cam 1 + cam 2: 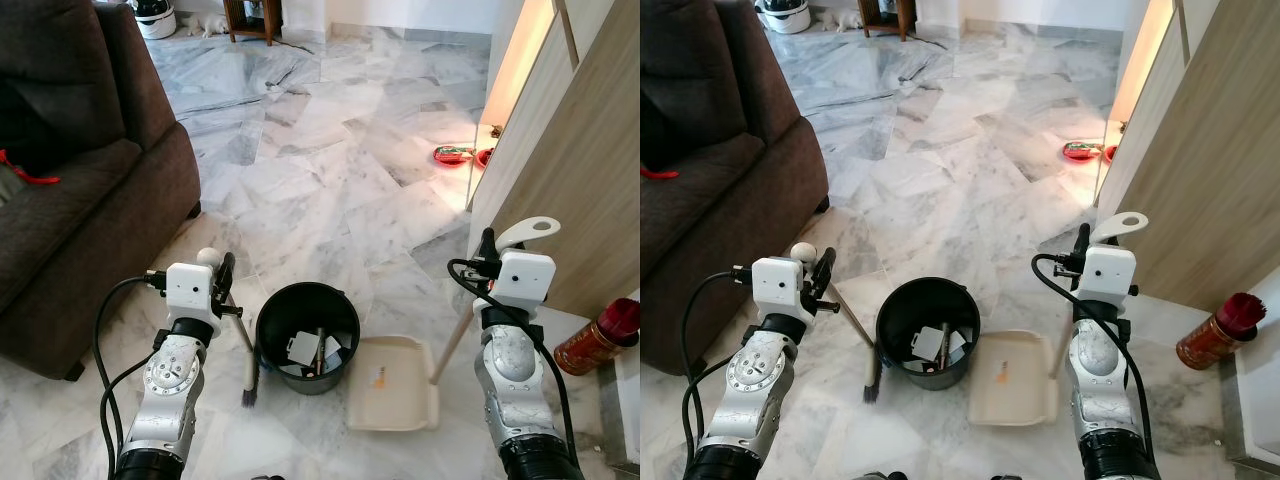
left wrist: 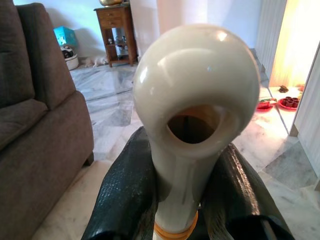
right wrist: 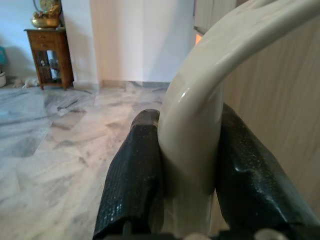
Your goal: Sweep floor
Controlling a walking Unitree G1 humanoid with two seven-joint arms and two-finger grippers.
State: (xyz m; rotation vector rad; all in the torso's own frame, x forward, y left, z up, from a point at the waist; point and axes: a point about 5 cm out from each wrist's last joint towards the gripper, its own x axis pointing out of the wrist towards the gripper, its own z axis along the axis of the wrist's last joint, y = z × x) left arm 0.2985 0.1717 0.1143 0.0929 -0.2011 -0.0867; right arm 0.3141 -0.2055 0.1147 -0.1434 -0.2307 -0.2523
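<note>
Lower centre of the frame: the left pincer (image 1: 222,272) is clamping the cream-handled brush (image 1: 247,372), the right pincer (image 1: 487,248) is gripping the cream plastic dustpan (image 1: 392,395), both flanking the round black bin (image 1: 307,336), probably for emptying sweepings.

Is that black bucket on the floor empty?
No, the black bucket holds bits of rubbish, visible in the left eye view, between the brush and the dustpan.

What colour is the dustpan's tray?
Cream; the dustpan shows best in the left eye view.
</note>
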